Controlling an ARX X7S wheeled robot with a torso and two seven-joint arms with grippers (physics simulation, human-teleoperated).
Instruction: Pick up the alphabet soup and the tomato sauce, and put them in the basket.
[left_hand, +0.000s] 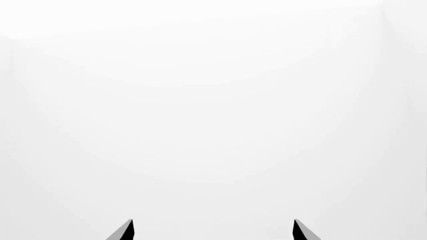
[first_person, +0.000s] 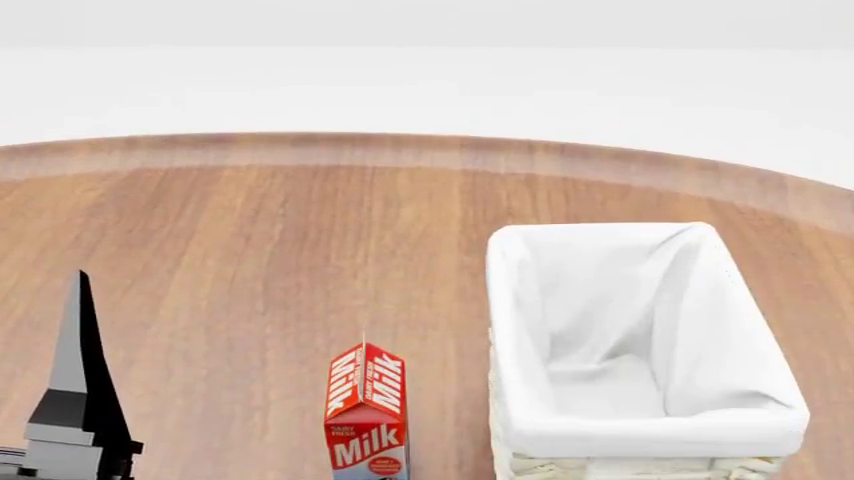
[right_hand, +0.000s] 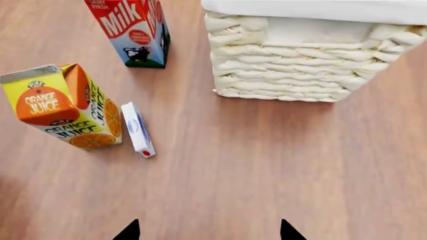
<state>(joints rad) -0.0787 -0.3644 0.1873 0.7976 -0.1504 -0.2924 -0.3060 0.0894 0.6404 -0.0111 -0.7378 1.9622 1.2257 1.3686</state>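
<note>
The alphabet soup and the tomato sauce are out of view in every frame. The basket (first_person: 514, 300) stands on the wooden table at the right, cream wicker with a white liner, and nothing lies inside it. Its woven wall (right_hand: 300, 65) also shows in the right wrist view. My right gripper (right_hand: 208, 229) is open and empty, over bare wood in front of the basket. My left gripper (left_hand: 213, 227) is open and empty and faces only a white surface. One of its fingers (first_person: 74, 350) points up at the lower left of the head view.
A red milk carton (first_person: 366, 415) stands left of the basket and also shows in the right wrist view (right_hand: 133, 30). An orange juice carton (right_hand: 63, 105) stands beside a small white and blue box (right_hand: 138, 129). The table's curved far edge (first_person: 400, 150) lies beyond.
</note>
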